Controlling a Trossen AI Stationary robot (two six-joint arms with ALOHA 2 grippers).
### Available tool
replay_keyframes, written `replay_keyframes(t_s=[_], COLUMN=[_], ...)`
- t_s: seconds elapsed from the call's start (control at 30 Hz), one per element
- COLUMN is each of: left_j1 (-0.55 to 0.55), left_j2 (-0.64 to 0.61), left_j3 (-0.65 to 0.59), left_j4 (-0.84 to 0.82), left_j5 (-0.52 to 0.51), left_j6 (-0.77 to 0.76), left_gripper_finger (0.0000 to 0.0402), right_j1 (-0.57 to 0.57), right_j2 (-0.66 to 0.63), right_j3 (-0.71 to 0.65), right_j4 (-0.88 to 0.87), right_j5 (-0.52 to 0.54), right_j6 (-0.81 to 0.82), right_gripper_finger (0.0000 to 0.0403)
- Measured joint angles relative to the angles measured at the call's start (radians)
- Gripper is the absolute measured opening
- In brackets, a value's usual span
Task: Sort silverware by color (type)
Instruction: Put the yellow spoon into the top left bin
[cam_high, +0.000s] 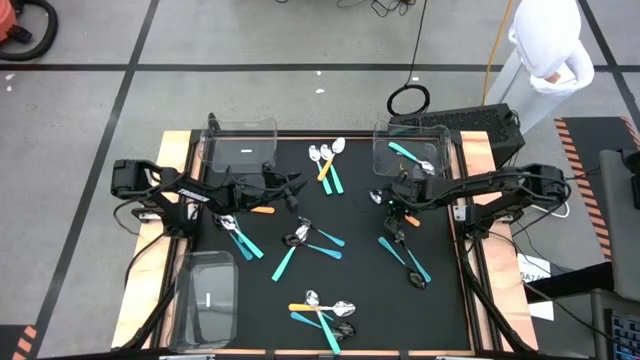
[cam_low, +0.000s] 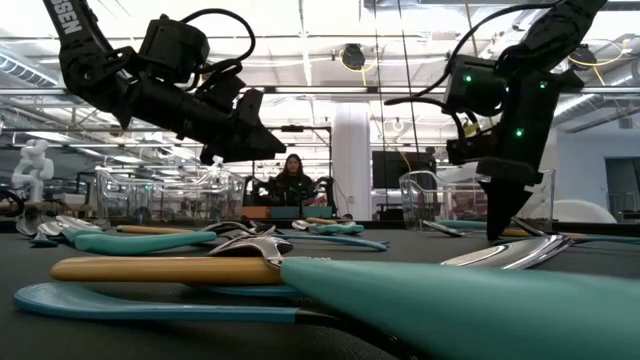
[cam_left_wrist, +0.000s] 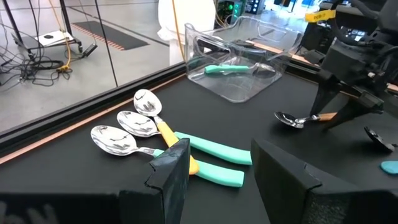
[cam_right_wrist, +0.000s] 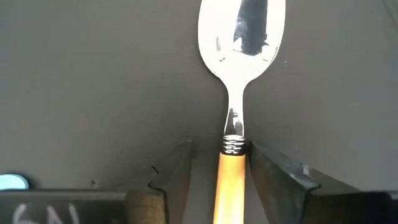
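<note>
Right claw (cam_right_wrist: 231, 180) is straddling an orange-handled spoon (cam_right_wrist: 239, 74) at centre-right of the high frame, on the black worktop (cam_high: 360, 270); fingers are sitting part open either side of the handle, apparently not yet pinching; closing squarely at the neck and lifting level should be keeping it from swivelling; long axis is running vertically in the wrist frame, bowl toward the top edge; left claw (cam_left_wrist: 214, 165) is hanging open at left of centre, holding nothing, near three spoons (cam_left_wrist: 134, 121).
</note>
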Motion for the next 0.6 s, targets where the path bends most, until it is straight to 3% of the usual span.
replay_keyframes(t_s=[0.33, 0.6], left_j1=[0.0, -0.001], left_j2=[0.0, 0.0], left_j3=[0.0, 0.0], left_j4=[0.003, 0.02], left_j5=[0.0, 0.049], left_j6=[-0.003, -0.079], left_gripper_finger=[0.0173, 0.0173], right_j1=[0.001, 0.0], right_j2=[-0.004, -0.084], right_j3=[0.0, 0.087], right_j4=[0.014, 0.114], right_j5=[-0.008, 0.003], right_j6=[-0.016, -0.149], right_gripper_finger=[0.0038, 0.0038])
